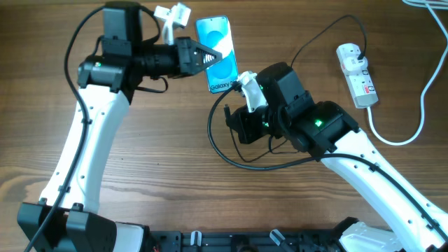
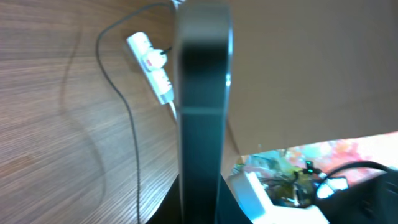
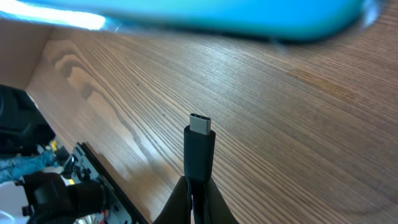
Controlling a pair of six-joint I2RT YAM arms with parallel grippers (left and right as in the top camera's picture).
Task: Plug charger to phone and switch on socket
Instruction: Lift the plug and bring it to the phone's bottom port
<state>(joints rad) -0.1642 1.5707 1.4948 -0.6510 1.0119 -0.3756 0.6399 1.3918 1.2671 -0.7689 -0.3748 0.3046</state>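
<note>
Charger plug point(image 3: 199, 144) clamped in right gripper point(image 3: 196, 190), just short of the phone point(image 3: 186, 15) (itself clamped in left gripper point(image 1: 207, 56))

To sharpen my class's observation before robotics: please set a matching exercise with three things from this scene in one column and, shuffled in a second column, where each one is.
Things
1. phone
2. charger plug
3. socket

Places
A. lying on the table, at the right of the overhead view
B. gripped by the left tool
C. pinched in the right tool, tip toward the phone

Pairs: 1-B, 2-C, 3-A
</note>
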